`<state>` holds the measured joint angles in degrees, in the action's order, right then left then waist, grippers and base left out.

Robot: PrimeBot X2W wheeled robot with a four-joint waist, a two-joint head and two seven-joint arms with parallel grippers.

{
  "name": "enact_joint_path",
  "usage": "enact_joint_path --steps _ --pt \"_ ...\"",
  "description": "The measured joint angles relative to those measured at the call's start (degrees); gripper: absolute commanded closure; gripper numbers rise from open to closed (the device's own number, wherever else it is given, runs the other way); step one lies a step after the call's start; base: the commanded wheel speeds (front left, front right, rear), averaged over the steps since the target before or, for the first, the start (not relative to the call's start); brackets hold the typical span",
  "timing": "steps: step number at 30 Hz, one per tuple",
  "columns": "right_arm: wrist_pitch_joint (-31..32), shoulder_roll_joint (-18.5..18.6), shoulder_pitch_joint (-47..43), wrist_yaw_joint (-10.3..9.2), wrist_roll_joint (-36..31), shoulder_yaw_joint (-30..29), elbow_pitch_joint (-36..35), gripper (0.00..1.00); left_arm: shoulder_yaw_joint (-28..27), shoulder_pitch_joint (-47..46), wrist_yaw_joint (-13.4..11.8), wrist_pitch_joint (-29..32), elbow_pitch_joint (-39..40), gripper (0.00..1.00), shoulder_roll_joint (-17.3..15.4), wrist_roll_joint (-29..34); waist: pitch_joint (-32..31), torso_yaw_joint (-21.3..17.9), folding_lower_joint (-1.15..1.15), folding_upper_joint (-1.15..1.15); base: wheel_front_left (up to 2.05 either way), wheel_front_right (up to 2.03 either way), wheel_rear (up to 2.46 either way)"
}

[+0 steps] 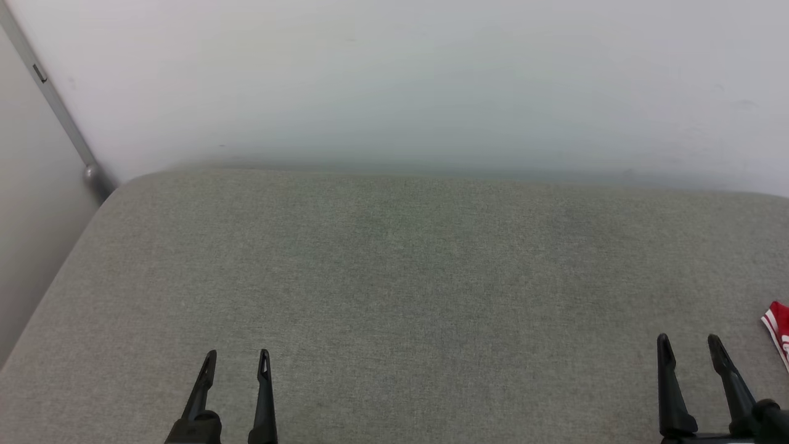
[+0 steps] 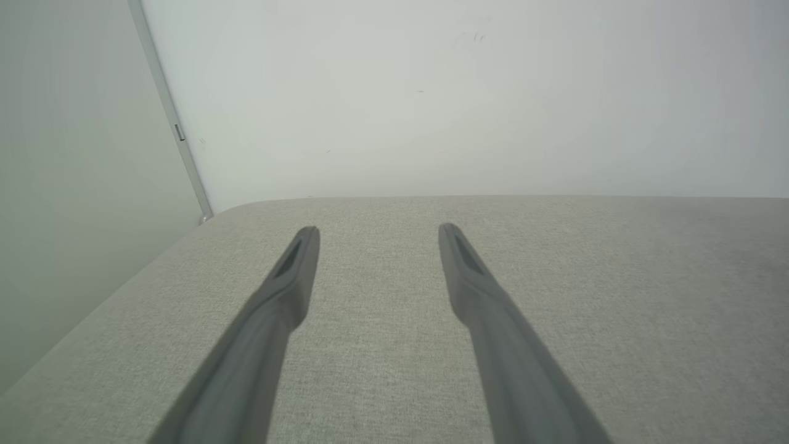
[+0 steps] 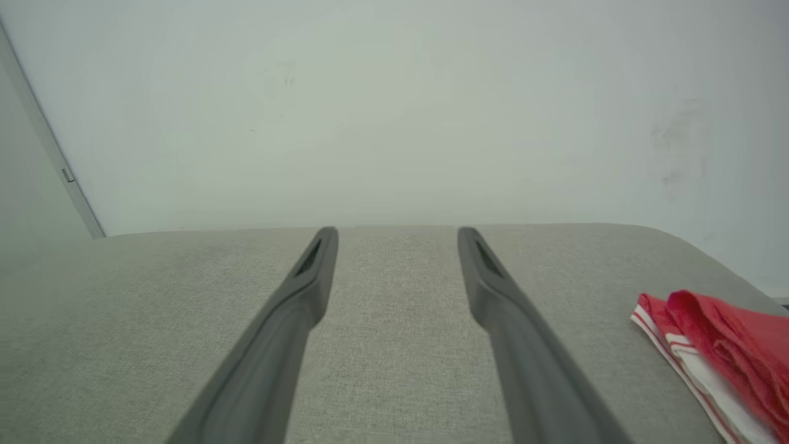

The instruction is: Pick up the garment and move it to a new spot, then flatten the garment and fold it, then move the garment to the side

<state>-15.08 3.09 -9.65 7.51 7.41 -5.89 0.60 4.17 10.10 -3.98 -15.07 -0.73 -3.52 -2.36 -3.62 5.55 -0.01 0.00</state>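
Note:
The garment (image 1: 779, 327) is a red T-shirt with white striped trim; just its corner peeks in at the right edge of the head view. In the right wrist view the garment (image 3: 721, 351) lies bunched on the grey cushion at the lower right, apart from the fingers. My right gripper (image 1: 689, 343) stands open a little left of the garment, nothing between its fingers. My left gripper (image 1: 237, 359) is open too, high over the cushion at the lower left. Both wrist views show open, empty fingers: left gripper (image 2: 378, 231), right gripper (image 3: 397, 234).
The grey fabric cushion (image 1: 394, 277) spreads across the view, bare apart from the garment. A pale wall (image 1: 431, 80) rises behind it. A metal strip (image 1: 55, 105) runs down the wall corner at the left, where the cushion's left edge drops off.

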Motion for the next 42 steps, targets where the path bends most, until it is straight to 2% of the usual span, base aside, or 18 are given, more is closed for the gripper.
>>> enact_joint_path --steps 18,19,27,42 --pt "0.0 -0.09 -4.44 0.0 2.57 -0.03 -2.23 0.0 0.38 0.81 0.98 0.0 0.29 0.0 0.31 -0.19 0.12 -0.38 0.0 0.0 0.0 0.0 0.0" --pt "0.0 -0.09 -4.46 0.0 2.53 -0.01 -2.24 1.0 0.4 0.82 1.04 0.0 0.26 1.0 0.32 -0.21 0.17 -0.38 0.0 0.0 0.0 0.0 0.0" --pt "0.57 -0.12 -4.67 0.0 3.65 0.18 1.37 1.0 0.82 1.64 1.23 0.47 -3.3 1.0 0.34 -1.43 0.29 -0.46 0.0 0.0 0.0 0.0 0.0" --pt "4.34 -0.09 -1.72 0.0 19.68 0.43 3.65 1.0 -0.22 -0.81 3.09 3.72 -5.32 1.0 -0.08 -19.69 0.71 -1.08 0.01 0.0 0.0 0.0 0.0"
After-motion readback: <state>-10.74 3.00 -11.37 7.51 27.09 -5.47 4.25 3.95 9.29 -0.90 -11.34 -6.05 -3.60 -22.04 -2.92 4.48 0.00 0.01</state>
